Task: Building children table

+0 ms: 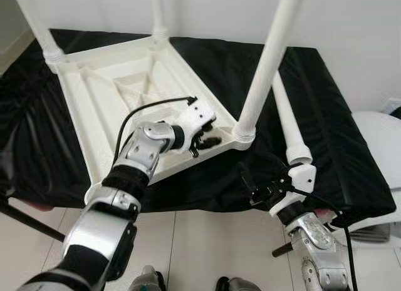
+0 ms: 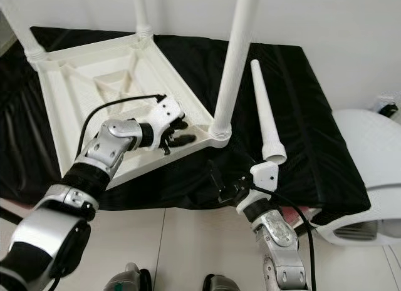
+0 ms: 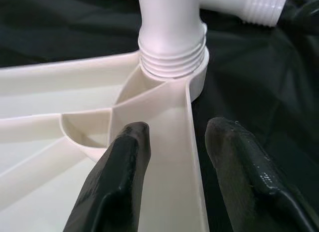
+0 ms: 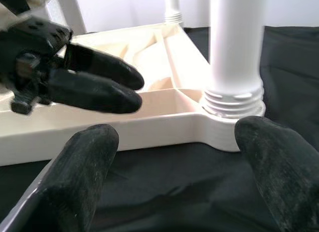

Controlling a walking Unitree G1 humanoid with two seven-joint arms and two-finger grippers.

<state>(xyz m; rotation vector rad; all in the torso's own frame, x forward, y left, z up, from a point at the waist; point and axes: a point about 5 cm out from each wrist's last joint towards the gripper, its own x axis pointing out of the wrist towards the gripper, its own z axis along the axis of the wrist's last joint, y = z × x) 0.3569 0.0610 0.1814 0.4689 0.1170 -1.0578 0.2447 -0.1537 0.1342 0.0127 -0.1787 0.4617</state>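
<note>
Black cloth (image 1: 326, 116) — upturned white table (image 1: 119, 91); left gripper (image 1: 207, 139) straddles its rim.

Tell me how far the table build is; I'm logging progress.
Three legs stand screwed into the upturned tabletop. The left gripper, jaws open, straddles its rim beside the nearest leg. A loose leg lies on the black cloth; the bare near corner awaits it.

- I see a bench under a black cover (image 1: 338, 134), standing on a pale tiled floor (image 1: 207, 241).
- An upturned white tabletop (image 1: 125, 91) lies directly on the cover, legs pointing up.
- One loose white leg (image 2: 264, 112) lies on the cover beside it.
</note>
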